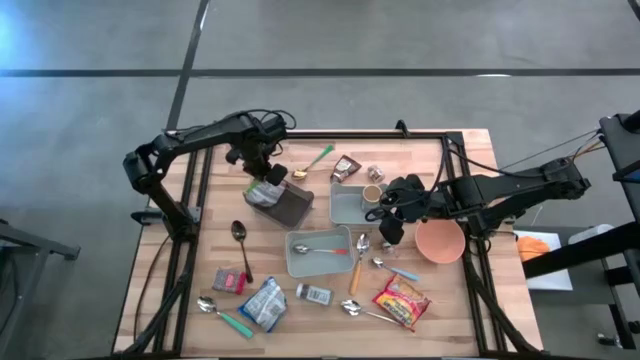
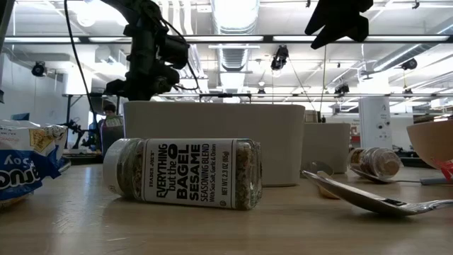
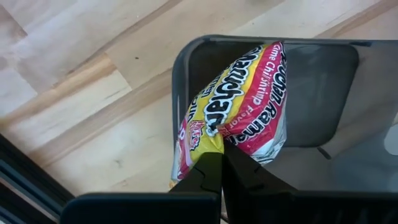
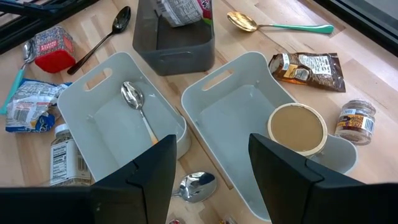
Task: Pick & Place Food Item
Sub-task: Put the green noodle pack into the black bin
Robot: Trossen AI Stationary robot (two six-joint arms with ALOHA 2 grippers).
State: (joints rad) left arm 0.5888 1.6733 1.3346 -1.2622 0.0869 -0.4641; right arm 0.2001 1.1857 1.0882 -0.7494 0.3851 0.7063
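A yellow, red and white ramen packet (image 3: 239,99) hangs from my left gripper (image 3: 222,163), which is shut on it and points straight down over the dark grey bin (image 3: 323,93) at the table's far left (image 1: 290,208). The packet's lower part is inside the bin. Whether it touches the bin's floor I cannot tell. My right gripper (image 4: 211,168) stands open and holds nothing. It hovers above the two light grey bins (image 4: 230,118) near the table's middle (image 1: 388,228). My left gripper pinches the ramen packet's upper edge (image 3: 214,138) between its two fingers, coming from above and pointing down. The packet hangs below the fingers, slightly crumpled, with its lower part down in the dark bin.
One light bin holds a spoon (image 4: 138,106), the other a cup with a tan lid (image 4: 297,127). A second ramen packet (image 1: 402,302), a seasoning jar (image 2: 184,172), a blue bag (image 1: 262,303), several spoons and an orange bowl (image 1: 440,240) lie around.
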